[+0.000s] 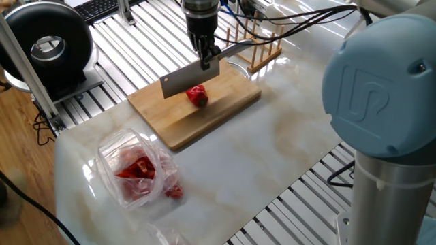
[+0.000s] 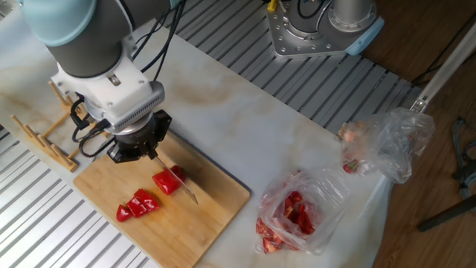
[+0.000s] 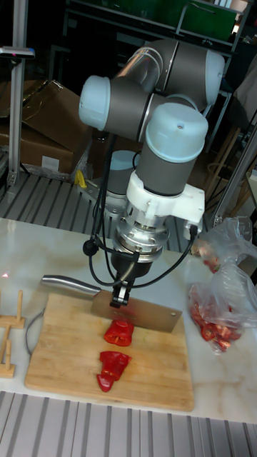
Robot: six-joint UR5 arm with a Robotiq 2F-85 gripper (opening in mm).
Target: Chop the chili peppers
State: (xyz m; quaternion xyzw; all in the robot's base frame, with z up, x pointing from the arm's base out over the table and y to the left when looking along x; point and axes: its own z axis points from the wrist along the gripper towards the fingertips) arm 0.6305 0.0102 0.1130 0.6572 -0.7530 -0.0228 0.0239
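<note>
Chili peppers point(image 3: 118, 333) on board, just under gripper point(image 3: 121, 295) clamping cleaver point(image 3: 135, 312).

A pale marble-patterned worktop point(image 1: 225, 170) rests on a ribbed aluminium frame point(image 1: 143, 41) above a wooden floor point(image 2: 439, 30), with a black round fan point(image 1: 48, 44) and keyboard point(image 1: 102, 7) off its far corner and cardboard boxes point(image 3: 36, 136) in the dark room behind.
</note>
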